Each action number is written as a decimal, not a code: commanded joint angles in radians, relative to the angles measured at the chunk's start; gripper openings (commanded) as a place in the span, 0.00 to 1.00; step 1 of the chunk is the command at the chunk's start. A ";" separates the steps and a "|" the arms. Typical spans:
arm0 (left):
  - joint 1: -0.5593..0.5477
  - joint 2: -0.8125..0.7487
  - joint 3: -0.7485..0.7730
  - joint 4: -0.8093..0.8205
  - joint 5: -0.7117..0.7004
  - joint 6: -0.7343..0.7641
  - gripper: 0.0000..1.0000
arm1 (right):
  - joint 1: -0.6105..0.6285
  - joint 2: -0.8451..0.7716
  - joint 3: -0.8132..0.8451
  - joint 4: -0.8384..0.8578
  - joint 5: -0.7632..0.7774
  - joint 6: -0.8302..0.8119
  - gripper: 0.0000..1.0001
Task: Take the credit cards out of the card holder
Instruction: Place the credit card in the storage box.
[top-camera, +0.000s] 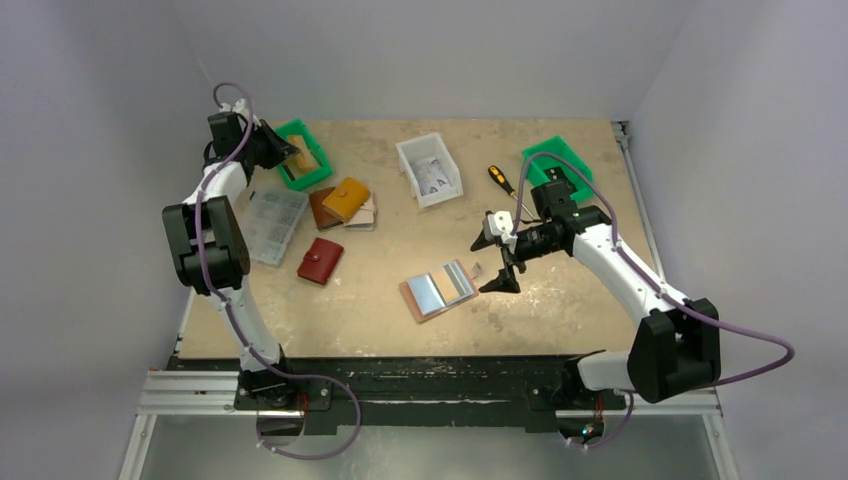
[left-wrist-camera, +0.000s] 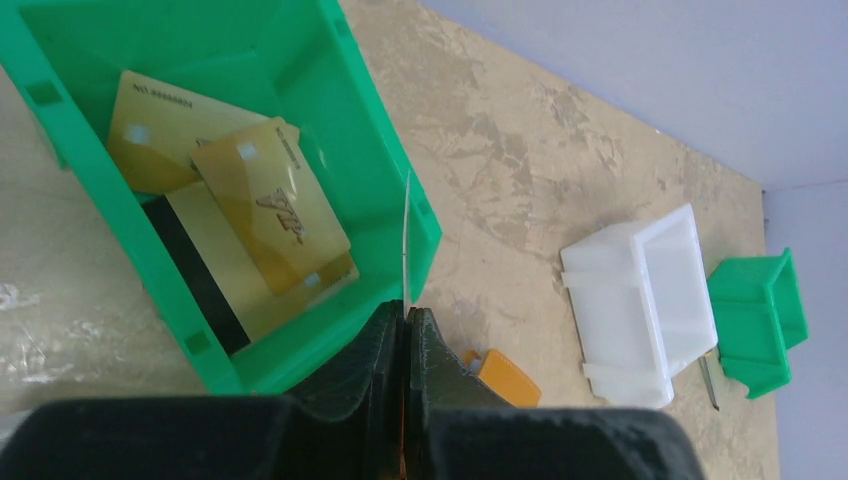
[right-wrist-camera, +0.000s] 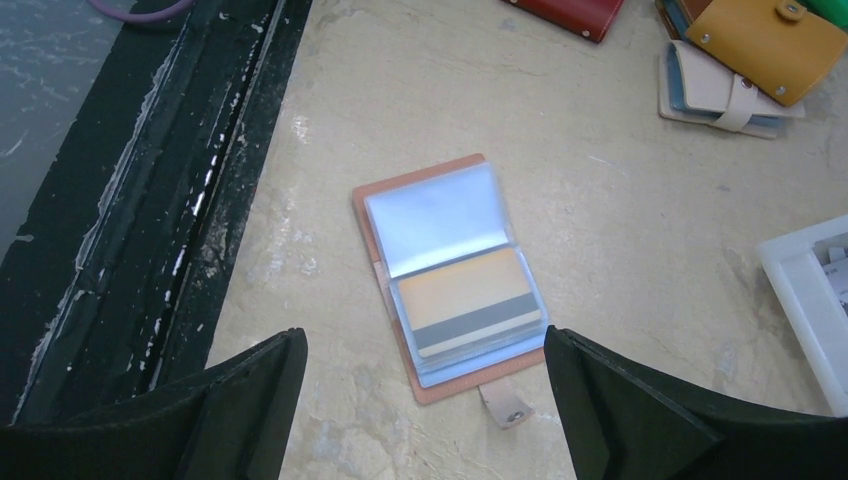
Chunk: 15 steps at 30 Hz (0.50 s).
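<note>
The card holder lies open on the table, brown-pink, with clear sleeves. A tan-gold credit card with a grey stripe sits in its near sleeve. My right gripper hovers just right of the holder, open and empty; in the right wrist view the right gripper frames the card holder. My left gripper is at the far left. It is shut on a thin credit card, seen edge-on over the right wall of a green bin. Several tan-gold cards lie in that bin.
A white bin stands at the back middle, a second green bin at the back right, and a screwdriver between them. A mustard-yellow wallet, red pouch and clear plastic box lie left. A black rail borders the table.
</note>
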 joint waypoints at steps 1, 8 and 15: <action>0.005 0.056 0.094 -0.020 -0.052 -0.001 0.00 | 0.000 0.002 0.041 -0.034 -0.013 -0.034 0.99; 0.003 0.146 0.190 -0.045 -0.089 -0.017 0.00 | 0.000 0.005 0.043 -0.042 -0.015 -0.042 0.99; 0.002 0.206 0.257 -0.052 -0.106 -0.040 0.00 | 0.000 0.015 0.048 -0.054 -0.012 -0.053 0.99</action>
